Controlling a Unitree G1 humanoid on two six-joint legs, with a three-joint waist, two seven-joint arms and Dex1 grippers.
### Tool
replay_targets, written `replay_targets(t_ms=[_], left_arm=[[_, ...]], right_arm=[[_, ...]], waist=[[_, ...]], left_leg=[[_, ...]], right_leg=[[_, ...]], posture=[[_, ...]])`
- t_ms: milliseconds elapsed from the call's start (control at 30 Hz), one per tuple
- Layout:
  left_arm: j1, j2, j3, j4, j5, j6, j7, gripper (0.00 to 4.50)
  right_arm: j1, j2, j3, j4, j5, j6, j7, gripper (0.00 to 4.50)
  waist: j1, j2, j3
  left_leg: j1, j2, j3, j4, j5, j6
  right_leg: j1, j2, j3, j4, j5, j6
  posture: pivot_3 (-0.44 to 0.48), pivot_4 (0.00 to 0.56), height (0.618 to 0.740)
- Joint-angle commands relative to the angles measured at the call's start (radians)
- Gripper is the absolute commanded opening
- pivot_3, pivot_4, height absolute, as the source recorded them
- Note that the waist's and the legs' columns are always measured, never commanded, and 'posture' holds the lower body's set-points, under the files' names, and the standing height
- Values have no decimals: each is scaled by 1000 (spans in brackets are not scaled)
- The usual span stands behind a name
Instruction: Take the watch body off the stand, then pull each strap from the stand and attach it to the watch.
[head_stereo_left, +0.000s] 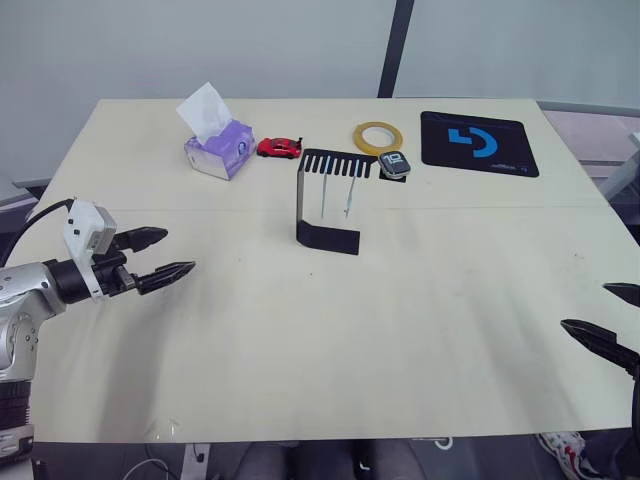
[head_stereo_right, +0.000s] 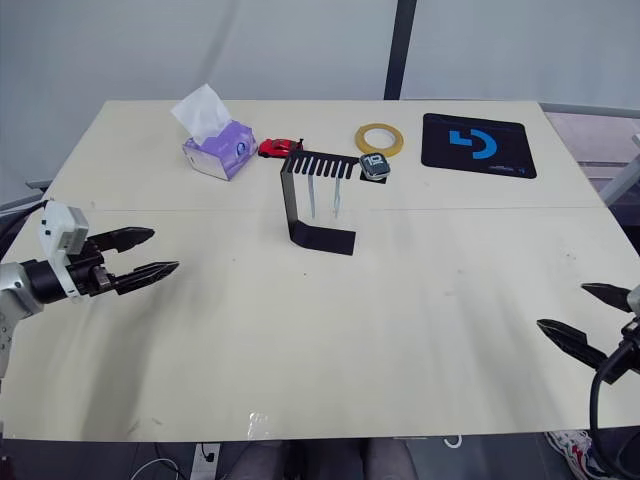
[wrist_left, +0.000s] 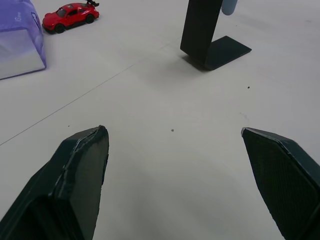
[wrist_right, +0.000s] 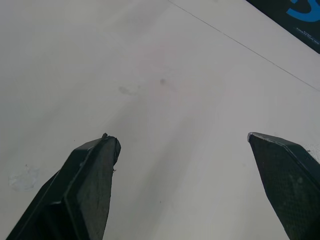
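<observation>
The black stand (head_stereo_left: 327, 203) rises mid-table, its comb bar pointing right. In the square frame at the bar's end sits the watch body (head_stereo_left: 395, 163), grey-rimmed with white digits. Two pale straps (head_stereo_left: 336, 197) hang from the comb teeth. My left gripper (head_stereo_left: 170, 254) hovers open over the left of the table, well short of the stand, with nothing between its fingers. My right gripper (head_stereo_left: 595, 312) is open near the right front edge, far from the stand. In the left wrist view the stand's foot (wrist_left: 210, 37) and one strap tip (wrist_left: 228, 6) show ahead.
A purple tissue box (head_stereo_left: 218, 146) and a red toy car (head_stereo_left: 279, 148) sit behind and left of the stand. A yellow tape ring (head_stereo_left: 378, 137) lies just behind the watch body. A black mat with blue logo (head_stereo_left: 478, 142) is at the back right.
</observation>
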Motion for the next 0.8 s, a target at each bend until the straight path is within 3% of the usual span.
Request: replay_targets(t_ms=[33,167,300,400,467,667,800], left_arm=[[-29,-4,8,-83,-63,55,0,4500],[-105,-32,-14,-219,-186,190,22,4500],[-237,-98,-64,-333,-308,301,81,4500],[-344,-158,-107,-339,-314,307,133,4500],[-392,-187,-167,-335,-235,228,132,4500],[-450,-251,-237,-292,-190,149,96,4500],[-472,-266,-255,-261,-175,120,75,4500]], right_arm=[[-48,10,-4,-133,64,71,-89,4423],[-201,51,89,-328,156,241,-348,4423],[-480,139,242,-483,350,459,-703,4423],[-703,255,367,-511,464,585,-978,4423],[-850,337,454,-501,497,663,-1134,4423],[-1048,484,588,-436,485,785,-1353,4423],[-1144,558,626,-367,451,835,-1423,4423]], waist=[[-1,0,0],[-2,-1,0],[-2,-1,0],[-3,-1,0],[-5,0,0],[-12,1,0],[-18,1,0]], left_leg=[[0,0,0,0,0,0],[0,1,-1,0,0,-1],[-2,1,-2,1,0,-2],[-3,1,-3,2,1,-2],[-7,1,-3,6,1,-3],[-12,3,-5,8,0,-3],[-15,3,-7,11,1,-2]], right_leg=[[0,0,0,0,0,0],[0,0,3,1,0,-1],[-1,-1,5,1,1,-1],[-1,0,3,2,1,-1],[-5,2,1,2,1,-1],[-6,9,-8,4,1,-1],[-6,9,-11,4,1,-1]], posture=[[0,150,738],[0,150,738],[0,150,738],[0,150,738],[0,150,738],[0,150,738],[0,150,738]])
